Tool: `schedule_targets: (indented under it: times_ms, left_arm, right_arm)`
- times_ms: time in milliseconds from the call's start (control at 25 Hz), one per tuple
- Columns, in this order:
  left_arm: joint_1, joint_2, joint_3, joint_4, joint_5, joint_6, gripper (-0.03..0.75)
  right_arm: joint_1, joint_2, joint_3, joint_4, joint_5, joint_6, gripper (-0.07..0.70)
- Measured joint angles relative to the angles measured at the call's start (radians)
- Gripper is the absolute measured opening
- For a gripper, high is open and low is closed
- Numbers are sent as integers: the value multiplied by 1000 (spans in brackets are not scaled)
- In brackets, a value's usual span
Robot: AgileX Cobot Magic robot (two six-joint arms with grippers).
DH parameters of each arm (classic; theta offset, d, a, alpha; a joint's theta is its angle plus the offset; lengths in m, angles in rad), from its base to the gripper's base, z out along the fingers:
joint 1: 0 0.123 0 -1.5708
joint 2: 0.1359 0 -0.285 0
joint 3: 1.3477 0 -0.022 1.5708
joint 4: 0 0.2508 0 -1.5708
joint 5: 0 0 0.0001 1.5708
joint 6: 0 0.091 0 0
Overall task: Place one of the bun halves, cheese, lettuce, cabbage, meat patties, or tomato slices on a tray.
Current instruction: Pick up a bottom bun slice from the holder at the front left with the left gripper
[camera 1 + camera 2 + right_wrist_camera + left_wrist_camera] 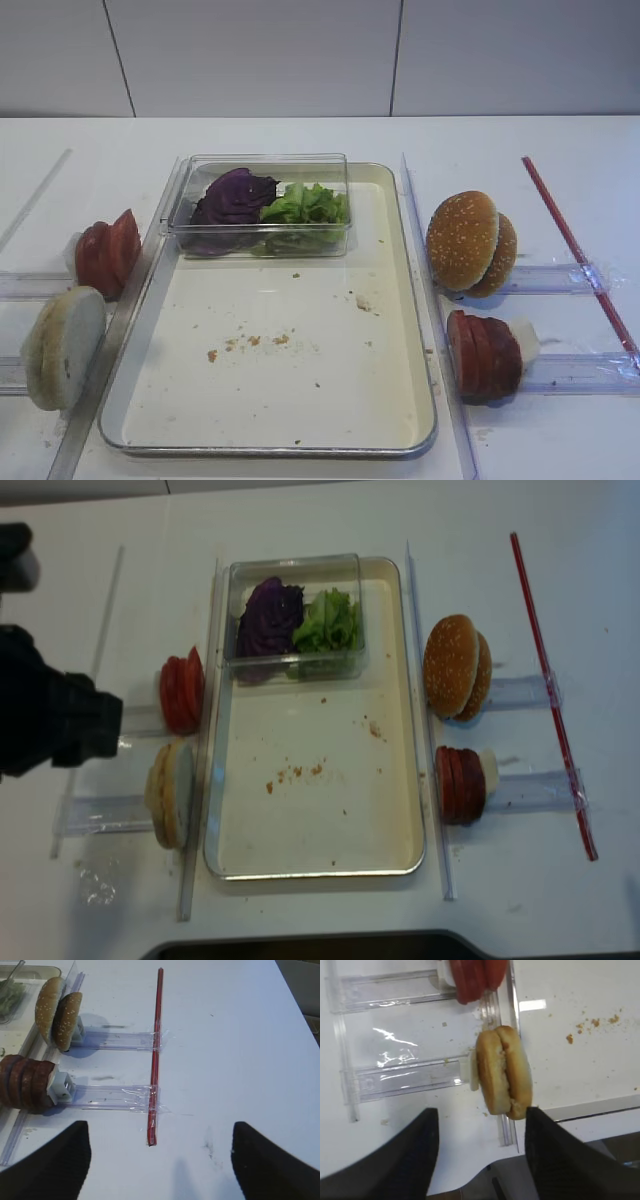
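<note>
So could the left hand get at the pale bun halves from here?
Probably yes: the left hand is open, facing the bun halves, with bare table between them.

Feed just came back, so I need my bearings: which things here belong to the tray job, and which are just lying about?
Part of the job:
tray
bun halves
tomato slices
meat patties
cabbage
lettuce
sesame buns
clear box
left gripper, open near the bun halves

Just lying about:
red rod
</note>
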Motion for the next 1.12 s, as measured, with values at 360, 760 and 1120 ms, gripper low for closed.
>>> schedule_targets:
  times_ms: [360, 760, 1120]
  left_arm:
    - [-233, 158, -28, 76, -3, -154, 358]
    - [-268, 340, -58, 80, -18, -211, 358]
    - [-268, 386, -76, 60, -18, -215, 340]
  right_arm:
    - [0, 0, 0, 0, 0, -2, 586]
    - [0, 0, 0, 0, 0, -2, 585]
    - [0, 0, 0, 0, 0, -2, 585]
